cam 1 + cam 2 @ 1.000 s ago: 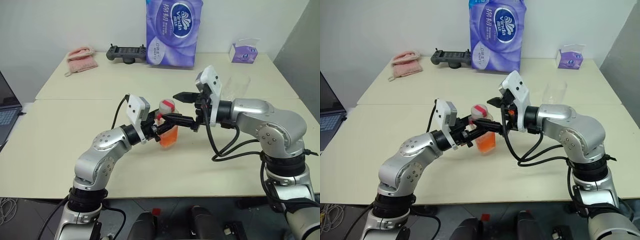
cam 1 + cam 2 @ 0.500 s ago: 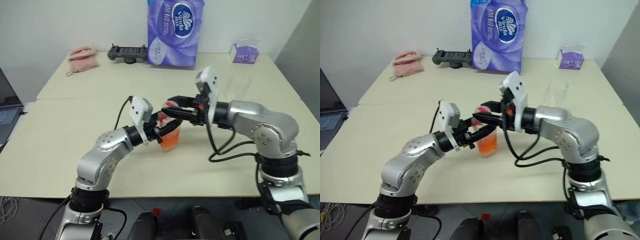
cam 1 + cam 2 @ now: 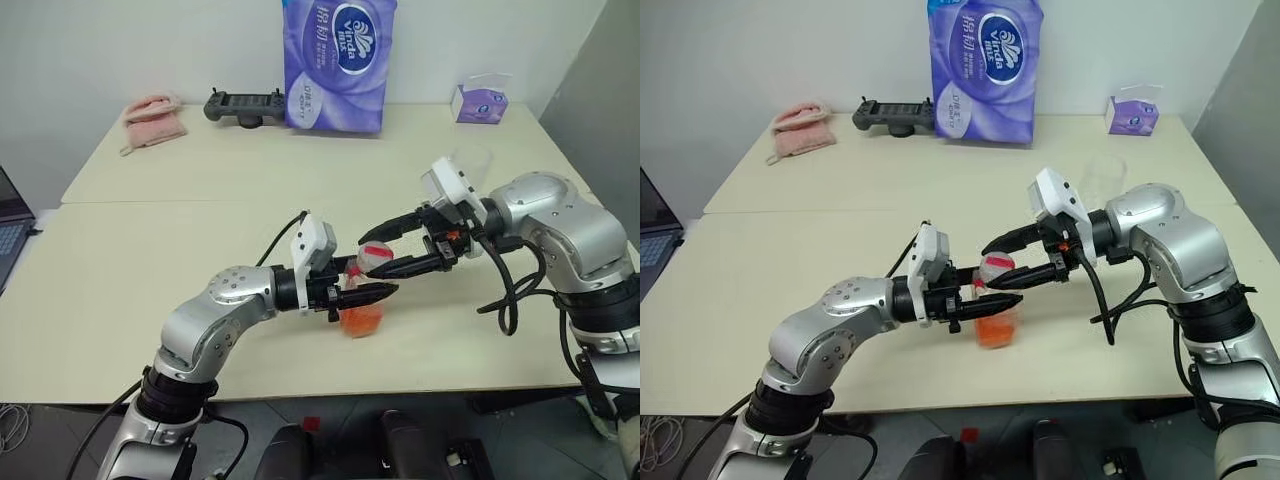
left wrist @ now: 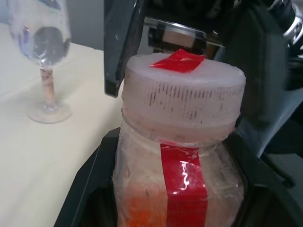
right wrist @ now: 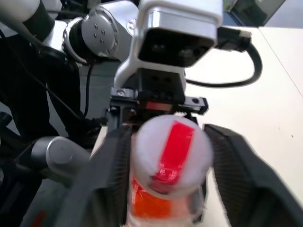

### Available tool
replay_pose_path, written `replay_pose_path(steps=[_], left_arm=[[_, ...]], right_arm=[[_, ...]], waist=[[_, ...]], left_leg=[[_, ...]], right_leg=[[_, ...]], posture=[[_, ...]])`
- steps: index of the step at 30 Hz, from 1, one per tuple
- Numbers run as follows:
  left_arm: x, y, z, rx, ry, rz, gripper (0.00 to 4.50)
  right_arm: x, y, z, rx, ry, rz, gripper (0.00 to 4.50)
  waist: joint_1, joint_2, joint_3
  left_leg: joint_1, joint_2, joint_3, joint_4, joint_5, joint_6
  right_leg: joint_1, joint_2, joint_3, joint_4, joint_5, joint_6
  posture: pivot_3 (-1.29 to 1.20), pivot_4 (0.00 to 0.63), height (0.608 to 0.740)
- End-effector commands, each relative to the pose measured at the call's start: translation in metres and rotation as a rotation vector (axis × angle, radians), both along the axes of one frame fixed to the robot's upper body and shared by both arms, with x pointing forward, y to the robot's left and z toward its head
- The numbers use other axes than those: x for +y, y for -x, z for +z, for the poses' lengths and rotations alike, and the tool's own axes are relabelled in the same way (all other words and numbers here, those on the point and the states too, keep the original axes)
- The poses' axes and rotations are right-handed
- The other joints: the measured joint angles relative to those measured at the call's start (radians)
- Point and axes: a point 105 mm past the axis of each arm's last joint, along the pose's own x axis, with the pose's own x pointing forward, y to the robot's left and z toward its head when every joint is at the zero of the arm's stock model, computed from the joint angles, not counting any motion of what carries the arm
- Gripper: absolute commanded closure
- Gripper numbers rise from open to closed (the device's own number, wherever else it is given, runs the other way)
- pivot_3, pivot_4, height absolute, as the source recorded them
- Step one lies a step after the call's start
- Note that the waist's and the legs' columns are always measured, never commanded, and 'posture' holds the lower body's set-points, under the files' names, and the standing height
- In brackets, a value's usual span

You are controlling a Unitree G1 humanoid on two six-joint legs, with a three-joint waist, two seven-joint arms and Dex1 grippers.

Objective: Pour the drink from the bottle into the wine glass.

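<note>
From the head camera we see a pale worktop (image 3: 120, 270) made of two tables pushed together. Near its front edge stands the bottle (image 3: 361, 297), upright, with orange-red drink (image 3: 360, 316) in its lower part. The left gripper (image 3: 372, 292) reaches in level from our left and pinches the bottle's body between its two black fingers. The right gripper (image 3: 378, 252) comes from our right, pointing slightly down, with its fingers spread on either side of the cap (image 3: 375, 254); we cannot tell whether they touch it. The wine glass (image 3: 476, 166) stands well behind the right arm, partly hidden by it. Along the back of the worktop lie a pink cloth (image 3: 152, 117), a black controller (image 3: 243, 104), a purple pack of tissue (image 3: 338, 62) and a small purple box (image 3: 480, 102). A laptop (image 3: 12, 225) shows at the left edge.

In the left wrist view the bottle fills the middle, gripped low down between the left gripper's black fingers (image 4: 87, 189). A strip of red tape runs up the neck and across the ridged cap. One dark finger of the right gripper sits just beside the cap. The wine glass (image 4: 45, 56) stands upright on the worktop beyond.

In the right wrist view the cap (image 5: 171, 149) sits between the right gripper's open fingers (image 5: 102, 182), with a gap showing on one side, and the drink shows below.
</note>
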Motion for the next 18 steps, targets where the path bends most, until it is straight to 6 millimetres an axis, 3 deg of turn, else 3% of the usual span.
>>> replay_pose_path(steps=[1, 2, 9, 18], left_arm=[[0.008, -0.008, 0.034, -0.149, 0.085, 0.057, 2.38], [0.007, -0.009, 0.034, -0.153, 0.088, 0.059, 2.38], [0.007, -0.014, 0.034, -0.185, 0.097, 0.071, 2.38], [0.006, -0.016, 0.029, -0.171, 0.103, 0.073, 2.38]], right_arm=[[0.007, 0.014, 0.011, -0.013, -0.064, 0.055, 0.56], [0.007, 0.012, 0.014, -0.021, -0.086, 0.026, 0.20], [0.007, -0.006, 0.024, -0.026, -0.216, -0.303, 0.19], [0.012, -0.003, 0.028, 0.002, -0.308, -0.562, 0.19]], waist=[[0.004, 0.000, 0.000], [0.007, 0.000, 0.000], [0.012, 0.000, 0.000], [0.011, 0.000, 0.000]], left_leg=[[0.000, 0.000, 0.000, 0.000, 0.000, 0.000], [0.000, 0.000, 0.000, 0.000, 0.000, 0.000], [-0.001, -0.001, 0.000, 0.000, 0.000, -0.001], [-0.001, -0.002, 0.000, 0.000, 0.000, -0.001]], right_leg=[[0.000, -0.001, 0.000, 0.000, 0.000, 0.000], [0.000, -0.002, 0.000, 0.000, 0.000, 0.000], [0.000, -0.004, 0.000, 0.000, 0.000, 0.001], [0.000, -0.003, -0.001, 0.000, 0.000, 0.001]], posture=[[0.00, 0.150, 0.740], [0.00, 0.150, 0.740], [0.00, 0.150, 0.740], [0.00, 0.150, 0.740]])
